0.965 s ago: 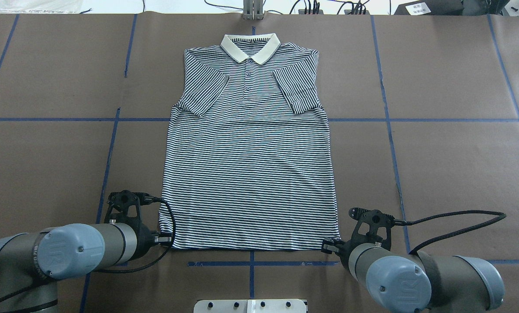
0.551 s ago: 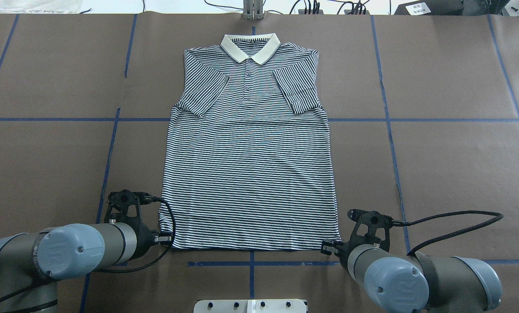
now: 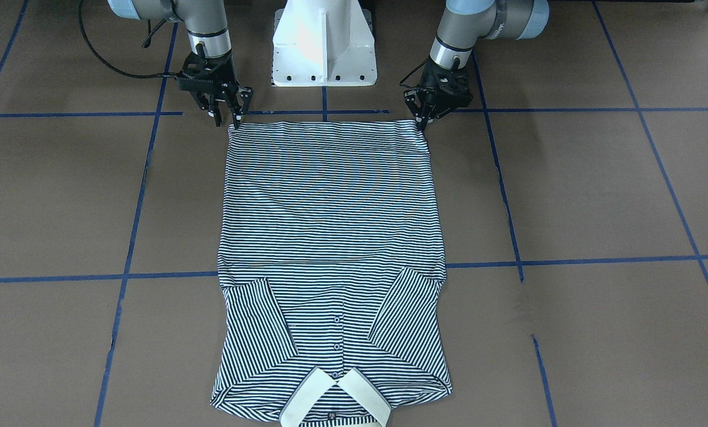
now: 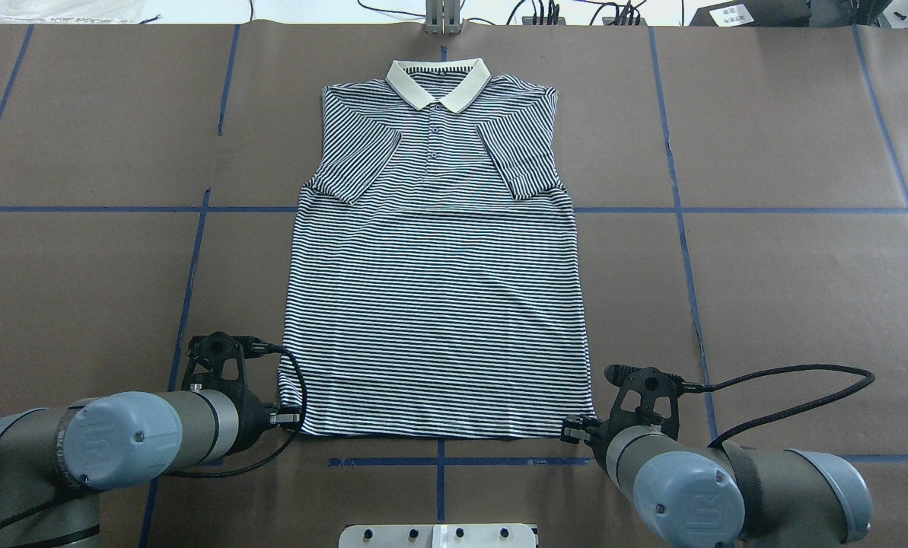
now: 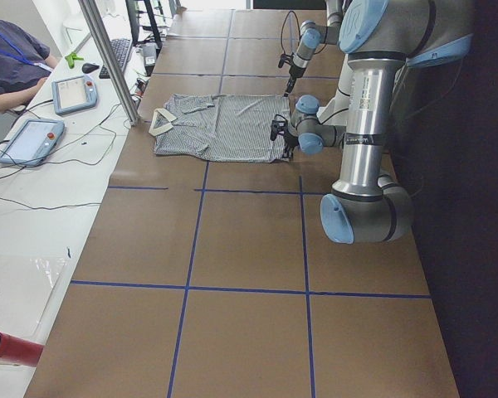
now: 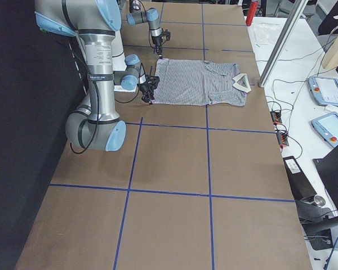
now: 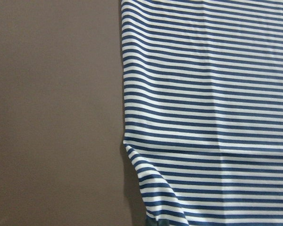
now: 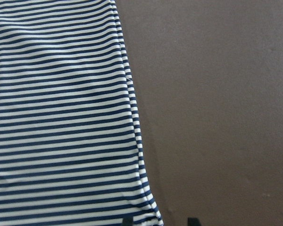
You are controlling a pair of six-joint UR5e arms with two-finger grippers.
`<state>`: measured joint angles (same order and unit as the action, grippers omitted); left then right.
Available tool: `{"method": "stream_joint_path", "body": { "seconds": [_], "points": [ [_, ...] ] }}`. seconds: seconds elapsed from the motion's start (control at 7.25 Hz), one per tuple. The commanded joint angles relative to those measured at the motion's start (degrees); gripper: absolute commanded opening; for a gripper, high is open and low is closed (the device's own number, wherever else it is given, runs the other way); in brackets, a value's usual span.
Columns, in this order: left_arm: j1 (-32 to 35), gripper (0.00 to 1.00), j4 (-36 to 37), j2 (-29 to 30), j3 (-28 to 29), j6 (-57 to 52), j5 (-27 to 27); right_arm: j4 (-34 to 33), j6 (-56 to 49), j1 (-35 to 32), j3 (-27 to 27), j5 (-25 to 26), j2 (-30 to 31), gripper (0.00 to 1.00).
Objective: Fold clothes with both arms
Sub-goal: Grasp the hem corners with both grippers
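Where the front-facing camera looks down: polo shirt lies flat, face up on the table, hem at 12 o'clock, collar at 6; my right gripper is at the 11 o'clock hem corner, my left gripper at the 1 o'clock corner
Overhead view: collar at 12, sleeves folded in over the chest; my grippers sit low at the hem corners, 7 and 5 o'clock
Side views: shirt far off, no read on my jaws
Left wrist view: cloth puckers toward 6 o'clock; whether my left gripper is clenched I cannot tell
Right wrist view: two fingertips apart with the shirt edge between them, so released, holding nothing
Handling: I judge it a light, limp knit that sags and slides; pinch both layers right at the hem corners and lift together
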<state>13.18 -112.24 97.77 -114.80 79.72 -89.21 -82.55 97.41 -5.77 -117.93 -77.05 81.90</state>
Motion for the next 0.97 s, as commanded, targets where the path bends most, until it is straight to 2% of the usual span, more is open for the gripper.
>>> {"method": "stream_joint_path", "body": {
  "seconds": [0.0,0.28,0.55,0.69,0.83],
  "points": [
    [0.09,0.0,0.0,-0.12,-0.16,0.09,0.0,0.02,-0.02,0.14,0.16,-0.03,-0.07,0.49],
    [0.17,0.0,0.09,-0.12,-0.24,0.0,1.93,-0.06,-0.11,-0.03,2.68,0.15,-3.47,0.48],
    [0.17,0.0,0.09,-0.12,-0.25,0.0,2.02,-0.07,-0.9,-0.82,3.15,0.15,-3.94,0.47],
    [0.09,0.0,0.09,-0.12,-0.25,0.0,1.93,-0.15,-1.25,-1.0,3.14,0.06,-3.85,0.45],
    [0.09,0.0,0.09,-0.21,-0.25,0.0,2.02,-0.5,-1.34,-1.17,2.97,-0.03,-3.76,0.38]
  ]
}}
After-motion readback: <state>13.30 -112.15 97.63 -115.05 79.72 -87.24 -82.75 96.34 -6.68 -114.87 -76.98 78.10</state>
